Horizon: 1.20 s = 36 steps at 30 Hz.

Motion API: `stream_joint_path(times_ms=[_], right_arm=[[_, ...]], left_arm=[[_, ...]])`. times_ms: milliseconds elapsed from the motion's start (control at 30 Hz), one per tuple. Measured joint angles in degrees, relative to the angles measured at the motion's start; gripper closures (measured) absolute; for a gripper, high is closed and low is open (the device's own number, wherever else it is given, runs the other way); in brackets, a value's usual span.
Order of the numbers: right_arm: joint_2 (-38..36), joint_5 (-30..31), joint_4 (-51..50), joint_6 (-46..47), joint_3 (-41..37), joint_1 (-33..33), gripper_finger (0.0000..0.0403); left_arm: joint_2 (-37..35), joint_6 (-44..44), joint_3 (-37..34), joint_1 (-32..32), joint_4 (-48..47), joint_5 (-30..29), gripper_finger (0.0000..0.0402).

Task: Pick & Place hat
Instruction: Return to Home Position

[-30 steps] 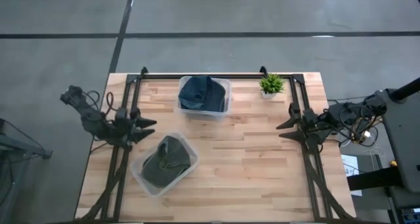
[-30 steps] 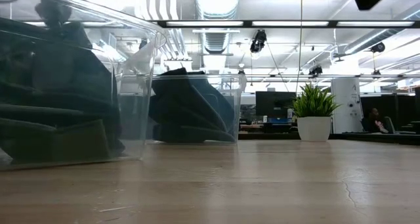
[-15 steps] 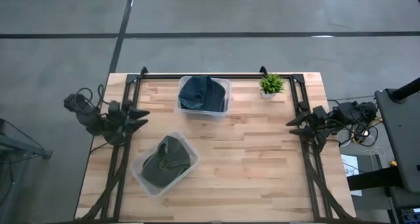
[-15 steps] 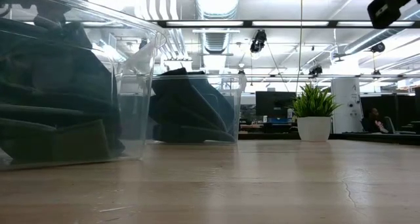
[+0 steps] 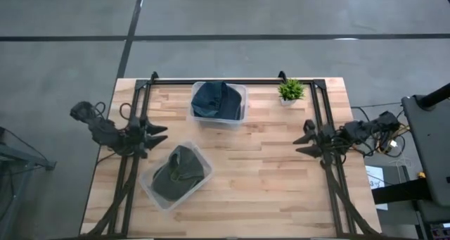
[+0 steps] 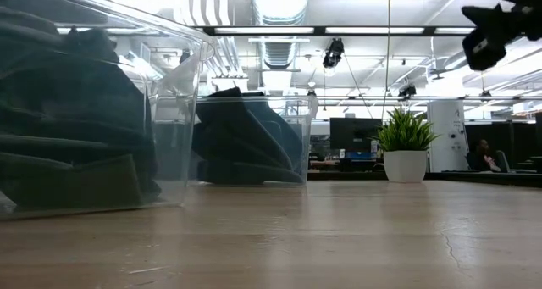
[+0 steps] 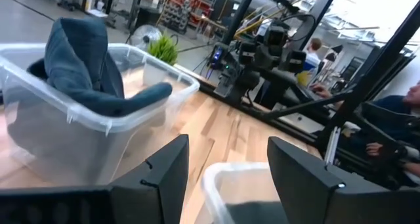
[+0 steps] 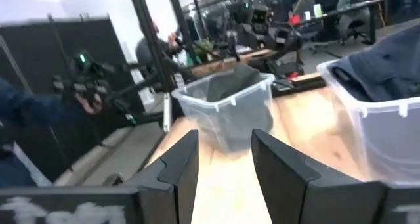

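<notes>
Both arms draw back at the table's side edges. Within 0.5 s the left gripper (image 5: 162,134) and right gripper (image 5: 302,145), fingers spread and empty, have swung slightly inward. The blue cap (image 5: 214,99) lies in the far-edge bin (image 5: 244,106), the black cap (image 5: 176,173) in the left-front bin (image 5: 156,198). Sorting appears complete.

Both arms are basically all black. The left arm (image 5: 105,129) and right arm (image 5: 355,131) are skinny, jointed things with loose dark cables (image 5: 383,138) looping off them. The fingers (image 7: 164,178) are flat, angular dark wedges tapering to points.
</notes>
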Motion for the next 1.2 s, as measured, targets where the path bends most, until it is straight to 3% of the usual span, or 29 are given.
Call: stream_joint_path(times_ms=[333, 567, 867, 1200], right_arm=[[-0.8, -1.1, 0.7, 5.1, -7.1, 0.0, 0.0268], [-0.3, -2.0, 1.2, -0.6, -7.3, 0.0, 0.0268], [-0.5, -2.0, 1.4, -1.4, -7.3, 0.0, 0.0268], [-0.4, -1.9, 1.9, -0.5, -7.3, 0.0, 0.0268]], left_arm=[[-1.4, -0.9, -5.2, 0.0, 0.1, -0.2, 0.0202], [-1.8, -0.3, -7.3, 0.0, 0.9, 0.1, 0.0202], [-4.9, 5.6, -7.4, -0.1, 1.1, 10.3, 0.0202], [-4.9, 9.7, -7.4, 0.0, 0.9, 11.9, 0.0202]])
